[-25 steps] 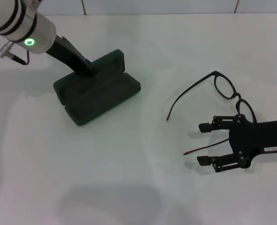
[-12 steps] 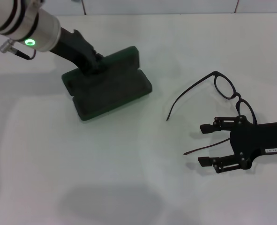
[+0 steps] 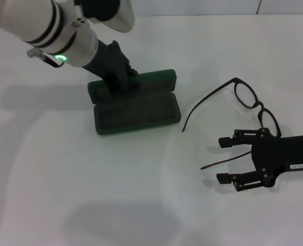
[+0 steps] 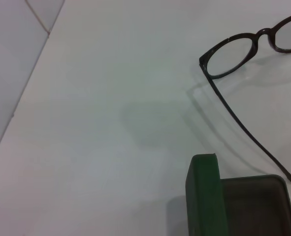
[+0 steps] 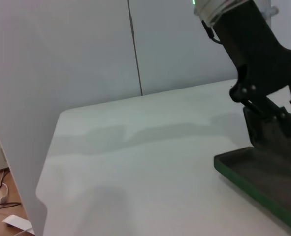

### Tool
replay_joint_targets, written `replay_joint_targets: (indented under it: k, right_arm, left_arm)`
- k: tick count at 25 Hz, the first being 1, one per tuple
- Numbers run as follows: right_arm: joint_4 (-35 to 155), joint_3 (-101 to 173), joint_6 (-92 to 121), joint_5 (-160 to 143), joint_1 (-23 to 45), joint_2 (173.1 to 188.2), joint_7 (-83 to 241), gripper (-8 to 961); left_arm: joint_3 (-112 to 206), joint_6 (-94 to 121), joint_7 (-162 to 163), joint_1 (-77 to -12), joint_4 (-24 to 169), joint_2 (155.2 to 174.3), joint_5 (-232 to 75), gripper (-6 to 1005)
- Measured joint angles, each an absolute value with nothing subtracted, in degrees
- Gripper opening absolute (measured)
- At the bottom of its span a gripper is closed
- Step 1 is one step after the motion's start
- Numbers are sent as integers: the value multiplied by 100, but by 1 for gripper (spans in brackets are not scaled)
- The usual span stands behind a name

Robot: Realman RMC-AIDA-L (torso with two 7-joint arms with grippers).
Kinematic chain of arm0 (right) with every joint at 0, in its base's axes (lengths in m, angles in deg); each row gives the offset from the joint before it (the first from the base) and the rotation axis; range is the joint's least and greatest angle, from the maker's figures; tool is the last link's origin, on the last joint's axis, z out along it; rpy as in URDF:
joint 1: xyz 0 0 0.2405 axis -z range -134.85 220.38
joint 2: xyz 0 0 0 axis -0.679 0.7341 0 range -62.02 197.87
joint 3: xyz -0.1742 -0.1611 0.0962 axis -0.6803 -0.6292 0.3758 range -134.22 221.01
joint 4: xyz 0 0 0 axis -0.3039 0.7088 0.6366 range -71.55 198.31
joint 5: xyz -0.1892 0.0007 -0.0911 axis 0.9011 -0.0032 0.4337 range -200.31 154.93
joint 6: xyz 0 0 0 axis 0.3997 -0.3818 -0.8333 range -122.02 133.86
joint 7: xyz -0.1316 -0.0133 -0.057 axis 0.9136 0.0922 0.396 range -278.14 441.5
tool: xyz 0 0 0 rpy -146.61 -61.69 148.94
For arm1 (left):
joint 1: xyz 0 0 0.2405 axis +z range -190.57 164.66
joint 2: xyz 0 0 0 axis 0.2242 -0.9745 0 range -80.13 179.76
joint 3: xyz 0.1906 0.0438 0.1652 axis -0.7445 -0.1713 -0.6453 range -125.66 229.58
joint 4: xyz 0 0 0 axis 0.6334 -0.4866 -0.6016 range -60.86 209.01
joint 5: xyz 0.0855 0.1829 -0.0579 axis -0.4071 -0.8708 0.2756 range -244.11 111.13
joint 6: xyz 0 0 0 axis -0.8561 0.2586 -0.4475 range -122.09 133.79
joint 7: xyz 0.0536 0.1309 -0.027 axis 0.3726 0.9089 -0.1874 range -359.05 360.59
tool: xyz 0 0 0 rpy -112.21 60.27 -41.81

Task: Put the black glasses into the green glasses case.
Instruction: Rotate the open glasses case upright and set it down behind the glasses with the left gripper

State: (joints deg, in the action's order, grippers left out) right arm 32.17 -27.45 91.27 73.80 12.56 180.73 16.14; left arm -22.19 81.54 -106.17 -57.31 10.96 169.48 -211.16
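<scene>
The black glasses [image 3: 246, 102] lie open on the tabletop [image 3: 141, 195] at the robot's right, temples pointing toward the green glasses case [image 3: 136, 105], which sits open just to the left. The right hand [image 3: 225, 159] hovers just beside the glasses with fingers spread wide and empty, clearly the nearer one. The left hand [image 3: 121, 77] grips the case's upright lid, its long axis running left to right.

White table [image 3: 141, 195]; green glasses case [image 3: 136, 110]; black glasses [image 3: 243, 102]
</scene>
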Motion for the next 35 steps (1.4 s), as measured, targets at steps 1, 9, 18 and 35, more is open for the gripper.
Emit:
replay_joint_targets:
  k: [1, 9, 18, 35]
  right_arm:
    - [3217, -2745, 9128, 7379, 1262, 18075, 1615, 823]
    - [3217, -2745, 9136, 7381, 1271, 18078, 1621, 823]
    - [3218, -2747, 9149, 7381, 1287, 18085, 1621, 823]
    - [3219, -2744, 9154, 7381, 1333, 18077, 1620, 822]
  left_arm:
    - [-2280, 8128, -10649, -5737, 1096, 16954, -21116, 207]
    - [-2588, 8018, -10754, -5788, 1052, 16969, -20888, 219]
    - [-2730, 7841, -10758, -5800, 1029, 16970, -20755, 232]
    - [-2877, 7675, -10890, -5702, 998, 16972, -20717, 258]
